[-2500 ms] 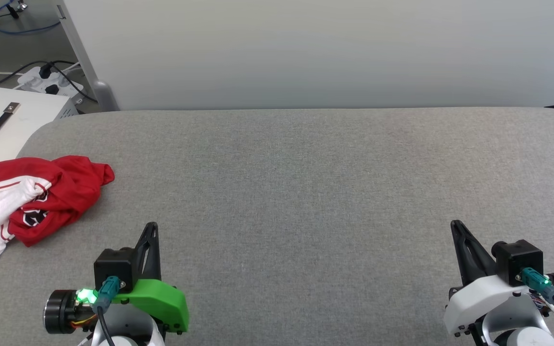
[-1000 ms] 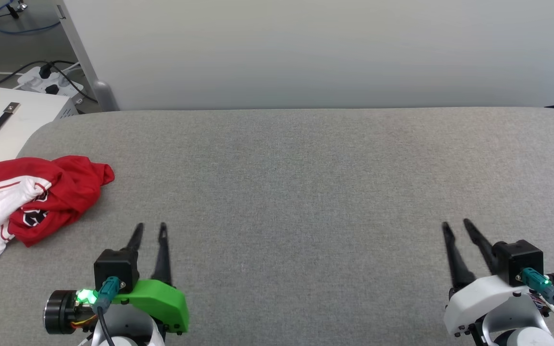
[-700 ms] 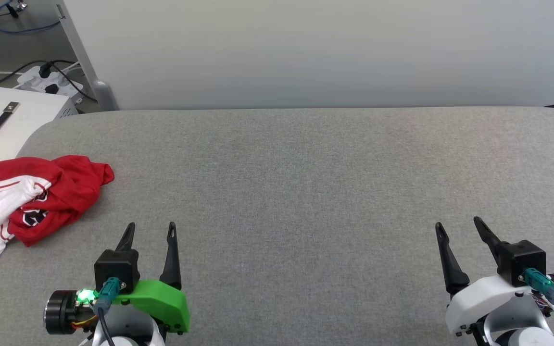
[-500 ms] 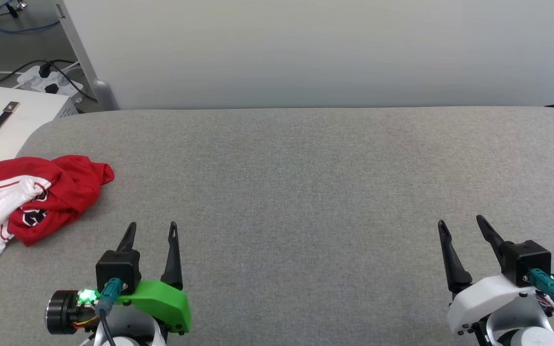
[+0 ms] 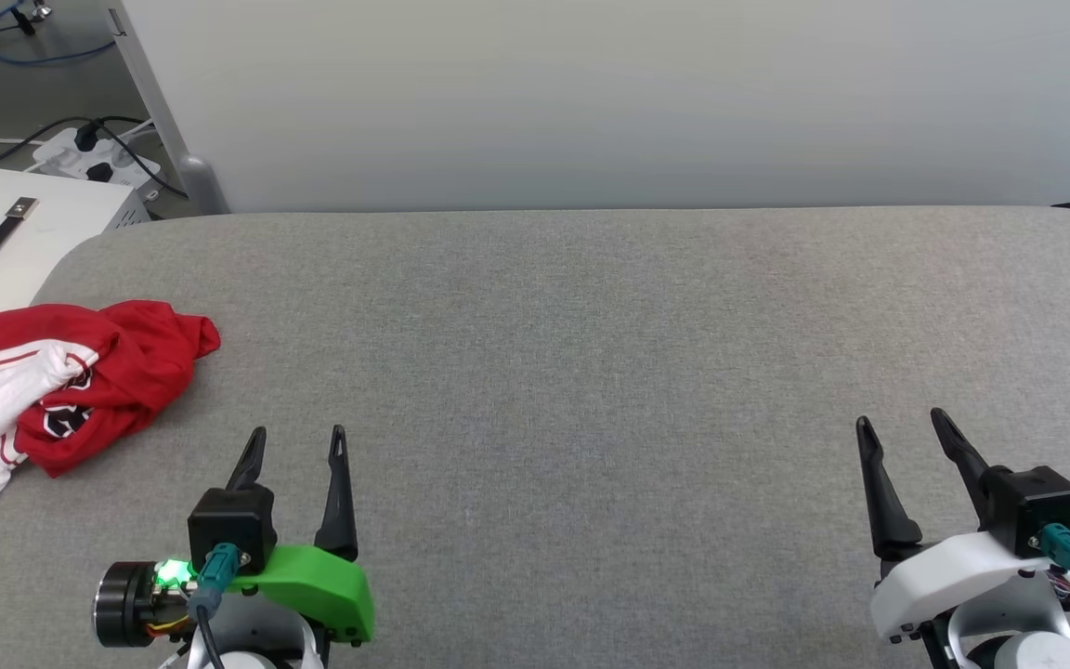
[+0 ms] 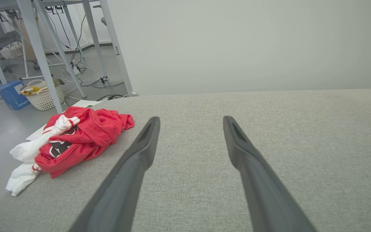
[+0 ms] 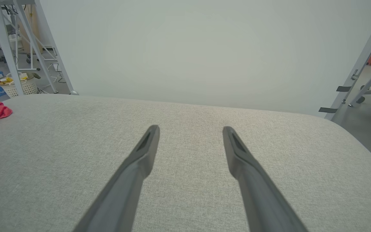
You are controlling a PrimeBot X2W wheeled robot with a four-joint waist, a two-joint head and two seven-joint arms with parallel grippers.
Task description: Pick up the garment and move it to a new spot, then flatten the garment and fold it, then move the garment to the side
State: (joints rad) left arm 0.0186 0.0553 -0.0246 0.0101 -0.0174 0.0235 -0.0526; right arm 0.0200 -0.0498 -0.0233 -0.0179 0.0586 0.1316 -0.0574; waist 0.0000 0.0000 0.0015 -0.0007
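Grey padded table (image 5: 591, 316) spans the head view, w/ a pale partition (image 5: 591, 93) behind it. At the near edge the left gripper (image 5: 298, 432) sits low, fingers spread w/ nothing btwn them, tips pointing away over bare fabric. Over on the other side the right gripper (image 5: 901, 418) is the same: fingers apart, empty, well away from the work.

Outward from the left one, up and to its left, the garment (image 5: 98, 372) lies in a crumpled red heap at the table's left edge. Its white sleeve trails toward the near-left corner; can't tell if the sleeve tip hangs off. Just beyond that edge stands a white box (image 5: 24, 223).

Step in hand, as I read it: the first pickup, not yet begun. The left arm is the obvious choice since it's near; the right is too far over.

- Come down on the high red bunch mid-heap, not the loose sleeve, so the whole thing lifts w/o dragging.
- Straddle a fold w/ fingers wide, then pinch deep enough to catch more than one layer.
- Lift straight up before carrying toward the centre, which has room for flattening w/ both arms.
- Watch the edge: a sideways nudge could prob. push cloth off.
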